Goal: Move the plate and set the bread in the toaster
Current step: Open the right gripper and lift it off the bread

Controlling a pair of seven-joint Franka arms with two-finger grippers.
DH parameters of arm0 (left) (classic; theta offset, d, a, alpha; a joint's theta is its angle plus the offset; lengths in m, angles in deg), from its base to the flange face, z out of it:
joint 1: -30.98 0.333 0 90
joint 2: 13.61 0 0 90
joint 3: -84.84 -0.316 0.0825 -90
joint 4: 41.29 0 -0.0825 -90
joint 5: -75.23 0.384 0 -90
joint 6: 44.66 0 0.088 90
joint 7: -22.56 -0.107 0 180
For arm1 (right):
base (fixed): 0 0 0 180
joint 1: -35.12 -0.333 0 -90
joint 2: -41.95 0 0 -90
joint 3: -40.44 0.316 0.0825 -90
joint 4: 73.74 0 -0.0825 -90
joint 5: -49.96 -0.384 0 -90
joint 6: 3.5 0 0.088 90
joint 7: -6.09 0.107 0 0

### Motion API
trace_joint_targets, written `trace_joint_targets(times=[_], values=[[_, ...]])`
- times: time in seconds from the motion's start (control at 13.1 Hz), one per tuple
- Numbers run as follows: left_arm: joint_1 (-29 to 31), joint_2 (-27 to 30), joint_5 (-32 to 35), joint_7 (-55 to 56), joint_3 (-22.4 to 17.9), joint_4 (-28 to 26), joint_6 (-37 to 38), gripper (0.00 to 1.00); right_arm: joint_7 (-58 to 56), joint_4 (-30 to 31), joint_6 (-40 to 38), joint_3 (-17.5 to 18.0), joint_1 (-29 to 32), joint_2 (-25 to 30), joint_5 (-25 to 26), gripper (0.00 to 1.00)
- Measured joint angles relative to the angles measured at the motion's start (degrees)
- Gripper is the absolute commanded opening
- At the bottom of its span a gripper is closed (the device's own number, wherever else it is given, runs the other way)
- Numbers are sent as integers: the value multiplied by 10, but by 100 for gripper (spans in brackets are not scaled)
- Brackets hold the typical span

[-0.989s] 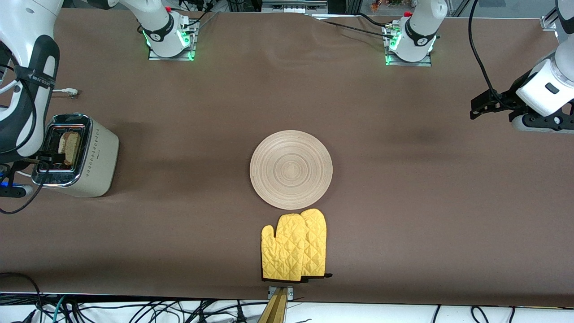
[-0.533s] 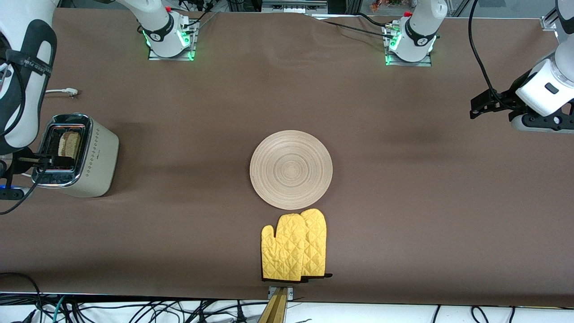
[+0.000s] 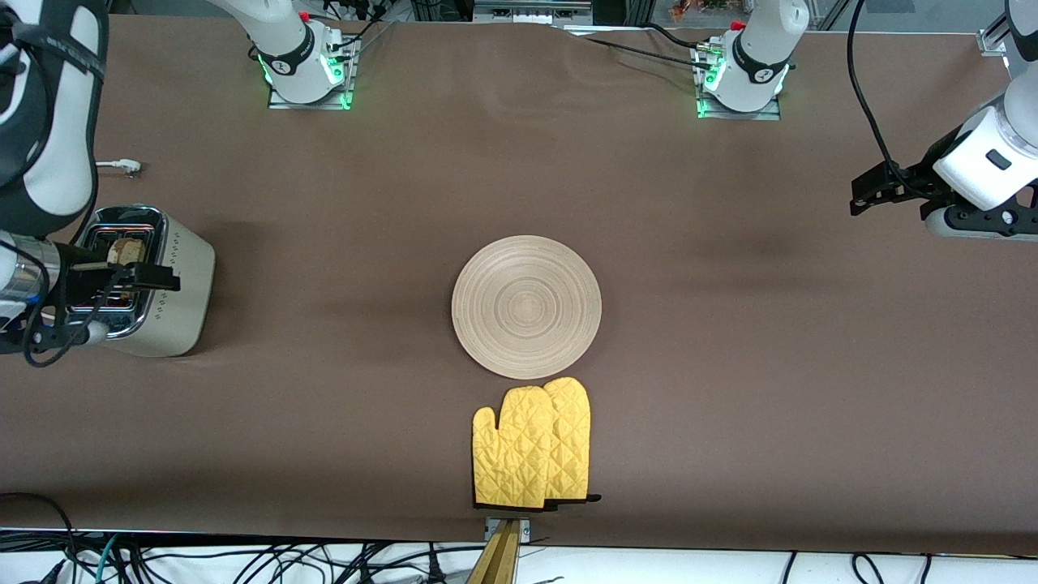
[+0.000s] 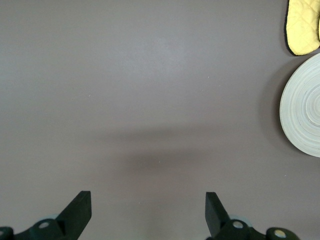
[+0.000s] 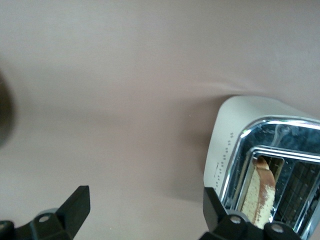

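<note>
The cream toaster point(image 3: 180, 302) stands at the right arm's end of the table. The brown bread point(image 3: 123, 250) sits upright in one of its slots; the right wrist view shows the toaster point(image 5: 231, 131) and the bread point(image 5: 262, 194) too. My right gripper point(image 3: 142, 278) is open and empty, up over the toaster's chrome top; in its own view point(image 5: 146, 206) the jaws stand wide apart. The beige ringed plate point(image 3: 526, 307) lies bare mid-table, also in the left wrist view point(image 4: 305, 120). My left gripper point(image 3: 861, 195) waits, open and empty point(image 4: 148, 207), over the left arm's end.
A pair of yellow mitts point(image 3: 533, 444) lies just nearer the front camera than the plate, touching its rim; one mitt shows in the left wrist view point(image 4: 304, 25). The toaster's white plug point(image 3: 123, 167) lies on the cloth farther from the camera than the toaster.
My right arm has swung, and its gripper has moved across the toaster's top toward the middle of the table. The bread stays in the slot. The left arm has not moved.
</note>
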Motion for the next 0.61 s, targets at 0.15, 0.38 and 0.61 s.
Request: trace_joint_targets(times=[0.15, 0.38, 0.61], values=[[4, 0, 0, 0, 0, 0, 0, 100, 1, 30, 29, 95, 47, 46, 79, 100], [12, 0, 0, 0, 0, 0, 0, 100, 4, 56, 39, 160, 94, 94, 108, 100], [12, 0, 0, 0, 0, 1, 0, 100, 3, 100, 77, 192, 154, 136, 109, 100]])
